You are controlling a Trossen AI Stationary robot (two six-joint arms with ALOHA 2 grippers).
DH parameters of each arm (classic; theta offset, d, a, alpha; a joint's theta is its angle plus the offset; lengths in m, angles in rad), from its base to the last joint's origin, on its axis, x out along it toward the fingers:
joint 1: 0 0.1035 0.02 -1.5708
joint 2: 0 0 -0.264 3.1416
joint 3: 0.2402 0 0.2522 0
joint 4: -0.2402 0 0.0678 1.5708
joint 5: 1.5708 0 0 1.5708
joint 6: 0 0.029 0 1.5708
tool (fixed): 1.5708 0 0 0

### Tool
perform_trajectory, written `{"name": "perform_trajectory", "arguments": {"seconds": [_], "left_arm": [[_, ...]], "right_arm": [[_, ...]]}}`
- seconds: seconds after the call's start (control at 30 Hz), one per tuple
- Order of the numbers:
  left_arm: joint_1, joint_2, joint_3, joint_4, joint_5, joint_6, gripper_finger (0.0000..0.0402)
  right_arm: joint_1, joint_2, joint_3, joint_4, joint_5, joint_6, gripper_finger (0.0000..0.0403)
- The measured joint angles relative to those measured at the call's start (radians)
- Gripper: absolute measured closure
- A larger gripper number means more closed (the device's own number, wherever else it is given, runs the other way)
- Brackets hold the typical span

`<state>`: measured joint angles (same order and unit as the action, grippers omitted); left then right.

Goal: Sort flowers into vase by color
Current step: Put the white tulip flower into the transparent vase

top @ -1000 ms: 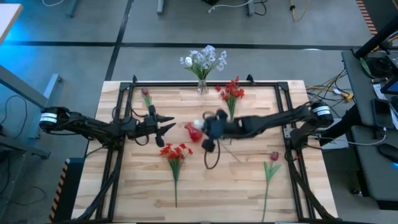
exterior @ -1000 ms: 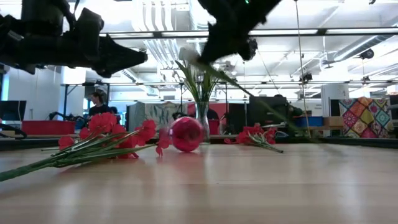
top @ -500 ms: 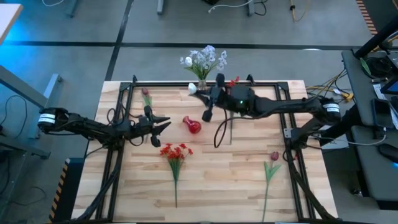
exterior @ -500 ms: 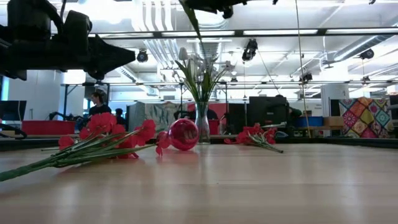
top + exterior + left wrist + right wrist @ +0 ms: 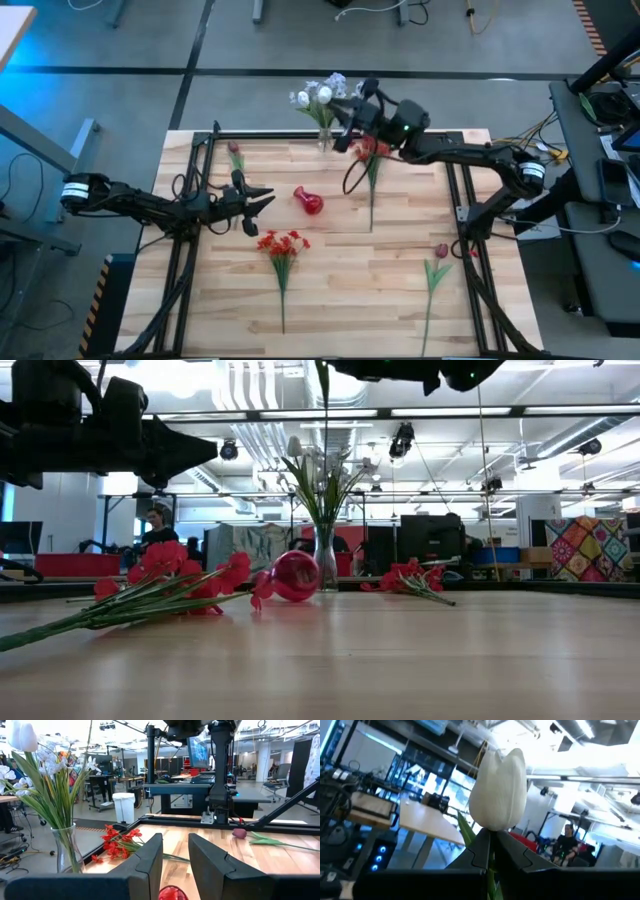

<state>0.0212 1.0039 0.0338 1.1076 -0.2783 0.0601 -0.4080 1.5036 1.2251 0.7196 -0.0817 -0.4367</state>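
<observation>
My right gripper (image 5: 340, 103) is shut on a white tulip (image 5: 499, 787), high over the table's far edge beside the glass vase (image 5: 325, 138) of white and pale-blue flowers. The tulip's stem (image 5: 322, 385) hangs above that vase (image 5: 325, 565). A round red vase (image 5: 310, 202) lies on its side at mid-table. My left gripper (image 5: 262, 197) stands open just left of it, touching nothing. Red flowers (image 5: 372, 150) lie at the far side and another red bunch (image 5: 282, 245) nearer. Dark pink tulips lie at the far left (image 5: 235, 152) and near right (image 5: 440, 252). My right gripper pinches the tulip's green stem right under the bud (image 5: 490, 840) between its two fingers (image 5: 520, 856). The white bud stands just past the fingertips. The flower is lifted clear of the table, and the rest of the stem hangs down below the gripper.
A black frame (image 5: 205, 200) runs around the wooden tabletop. The near half of the table holds only the red bunch and one pink tulip. People and desks show in the room beyond the far edge.
My right gripper has risen from mid-table beside the red vase and swung toward the far edge, up to the glass vase. It has tipped upward and rolled. The white tulip has gone with it, lifted clear, its stem now hanging over the vase.
</observation>
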Motion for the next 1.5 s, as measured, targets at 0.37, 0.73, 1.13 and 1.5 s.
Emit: {"name": "perform_trajectory", "arguments": {"seconds": [0.37, 0.73, 1.13, 1.5], "left_arm": [[0.0, 0.0, 0.0, 0.001, 0.0, 0.001, 0.0323], [0.0, 0.002, -0.001, 0.0, 0.0, 0.002, 0.0323], [0.0, 0.002, -0.002, 0.0, 0.0, -0.003, 0.0323], [0.0, 0.002, -0.002, 0.0, 0.001, -0.006, 0.0323]], "right_arm": [[-0.09, 0.07, -0.026, 0.163, -0.058, 0.045, 0.039], [-0.128, 0.164, -0.027, 0.21, -0.057, 0.077, 0.039], [-0.129, 0.238, -0.029, 0.168, 0.073, 0.119, 0.039], [-0.129, 0.245, -0.02, 0.016, 0.162, 0.123, 0.039]]}}
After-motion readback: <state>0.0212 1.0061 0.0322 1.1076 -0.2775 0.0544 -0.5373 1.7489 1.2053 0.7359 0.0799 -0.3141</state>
